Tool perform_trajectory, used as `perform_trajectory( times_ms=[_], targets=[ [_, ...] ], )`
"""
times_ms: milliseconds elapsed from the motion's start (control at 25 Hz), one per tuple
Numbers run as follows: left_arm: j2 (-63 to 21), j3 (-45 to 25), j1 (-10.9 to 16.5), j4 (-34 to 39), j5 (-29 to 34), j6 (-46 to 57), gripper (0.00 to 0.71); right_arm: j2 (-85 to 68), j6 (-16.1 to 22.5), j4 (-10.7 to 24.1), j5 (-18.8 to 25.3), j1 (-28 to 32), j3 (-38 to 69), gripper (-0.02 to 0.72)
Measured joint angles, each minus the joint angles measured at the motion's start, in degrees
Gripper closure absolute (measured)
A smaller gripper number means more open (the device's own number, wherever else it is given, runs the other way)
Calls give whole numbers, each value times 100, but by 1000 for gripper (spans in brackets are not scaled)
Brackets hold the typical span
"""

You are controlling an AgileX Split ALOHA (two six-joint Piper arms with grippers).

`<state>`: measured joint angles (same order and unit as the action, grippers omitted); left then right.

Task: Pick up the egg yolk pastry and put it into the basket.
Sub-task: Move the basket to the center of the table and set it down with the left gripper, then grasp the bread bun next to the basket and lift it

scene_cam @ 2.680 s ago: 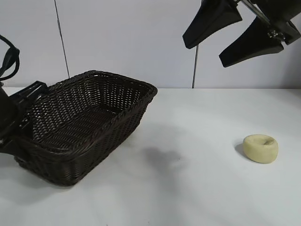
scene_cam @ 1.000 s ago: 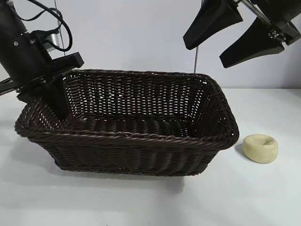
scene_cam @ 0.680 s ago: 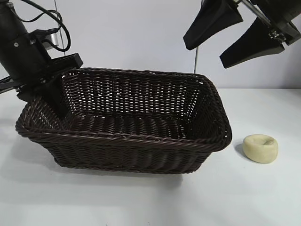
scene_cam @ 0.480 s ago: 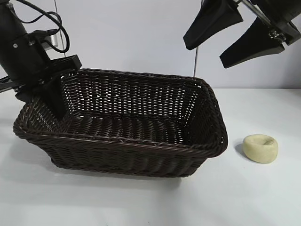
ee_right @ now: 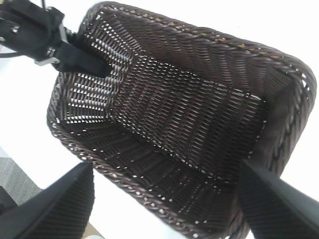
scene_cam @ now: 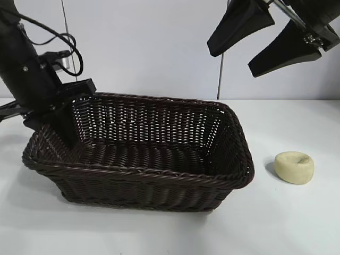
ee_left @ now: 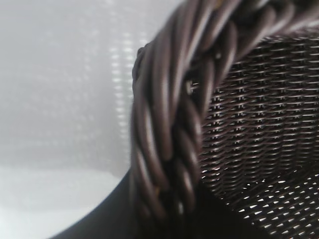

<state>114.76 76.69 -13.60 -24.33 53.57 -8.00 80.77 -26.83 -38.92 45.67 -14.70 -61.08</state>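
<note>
The egg yolk pastry, a small pale-yellow puck with a brownish dimple, lies on the white table to the right of the basket, a short gap from its right end. The dark woven basket stands lengthwise across the middle and holds nothing. My left gripper is shut on the braided rim at the basket's left end, one finger inside the wall. My right gripper hangs open and empty high above the basket's right end. The right wrist view looks down into the basket and shows the left gripper; the pastry is out of that view.
A white wall with two dark vertical seams stands behind the table. Bare tabletop surrounds the pastry in front and to the right. The left arm's cables loop above the basket's left end.
The left gripper swung the basket from the left side out across the middle, then over the last second drew it a little lower. The right gripper and the pastry have not moved.
</note>
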Motion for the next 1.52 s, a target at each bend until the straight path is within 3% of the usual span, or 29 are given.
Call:
perform_trajectory(
  times_ms=[320,400,560,680,1200,1520],
  targets=[
    [109,0,0,-81,0,0,589,0,0,41,0,0,0,136],
    [109,7,0,-110,0,0,504,0,0,41,0,0,0,136],
    [102,173,0,-133,44,0,230,0,0,41,0,0,0,136],
    [102,424,0,-133,273,0,155,0,5,45,0,0,0,136],
    [-339,1611,0,748,1528,338,132,0,5,57,0,0,0,136],
    [-440,1896,0,1720,1672,570,131,0,5,74,0,0,0,136]
  ],
)
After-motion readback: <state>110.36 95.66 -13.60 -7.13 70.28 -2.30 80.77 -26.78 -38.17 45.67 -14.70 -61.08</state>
